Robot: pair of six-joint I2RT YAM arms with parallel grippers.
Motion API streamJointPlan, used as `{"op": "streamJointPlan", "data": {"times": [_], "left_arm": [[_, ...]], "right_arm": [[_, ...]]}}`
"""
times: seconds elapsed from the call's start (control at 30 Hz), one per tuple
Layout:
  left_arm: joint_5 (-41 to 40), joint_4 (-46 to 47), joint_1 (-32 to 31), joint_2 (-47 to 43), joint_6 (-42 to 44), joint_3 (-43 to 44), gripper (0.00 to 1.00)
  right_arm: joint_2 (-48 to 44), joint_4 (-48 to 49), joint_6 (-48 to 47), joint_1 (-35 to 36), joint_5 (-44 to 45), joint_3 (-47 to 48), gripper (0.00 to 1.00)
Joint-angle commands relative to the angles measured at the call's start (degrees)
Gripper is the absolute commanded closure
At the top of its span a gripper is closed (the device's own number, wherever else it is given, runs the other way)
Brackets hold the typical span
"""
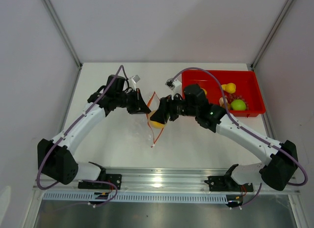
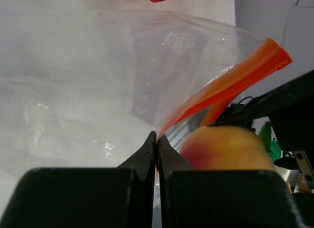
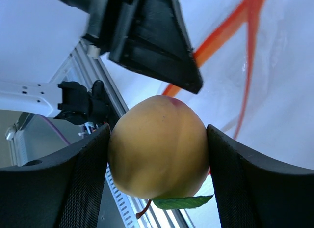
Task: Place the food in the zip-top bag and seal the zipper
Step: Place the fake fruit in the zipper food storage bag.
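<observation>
yellow-orange mango point(image 3: 157, 147) gripped by right end effector point(image 3: 158, 139), left end effector point(image 2: 157, 145) pinching the zipper point(image 2: 230, 85).

Clear, crinkly zip-top bag point(image 2: 88, 80) pinched at its mouth edge by the left claw point(image 2: 157, 139), orange-red zipper point(image 2: 235, 83) parted and curving upward. Yellow-orange mango point(image 3: 154, 139), red-blushed and green-leafed, gripped in the right claw point(image 3: 157, 159) at that mouth. Green apple point(image 1: 238, 104) and yellow pear point(image 1: 229, 87) lying in the red tray point(image 1: 250, 90).

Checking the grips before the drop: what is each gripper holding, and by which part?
The left gripper pinches the bag at its mouth edge, on the orange strip. The right gripper holds the mango across its sides.
</observation>
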Motion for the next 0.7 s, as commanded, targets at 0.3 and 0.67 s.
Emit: {"op": "streamJointPlan", "data": {"times": [0.3, 0.67], "left_arm": [[11.75, 12.45, -1.47, -6.85, -10.94, -8.38, 0.99], [12.54, 14.66, -1.65, -7.64, -12.52, -9.96, 1.0]], "right_arm": [[-1.35, -2.4, -2.86, 0.78, 12.01, -0.26, 0.61], [-1.61, -4.95, -4.53, 0.69, 16.06, 0.18, 0.05]]}}
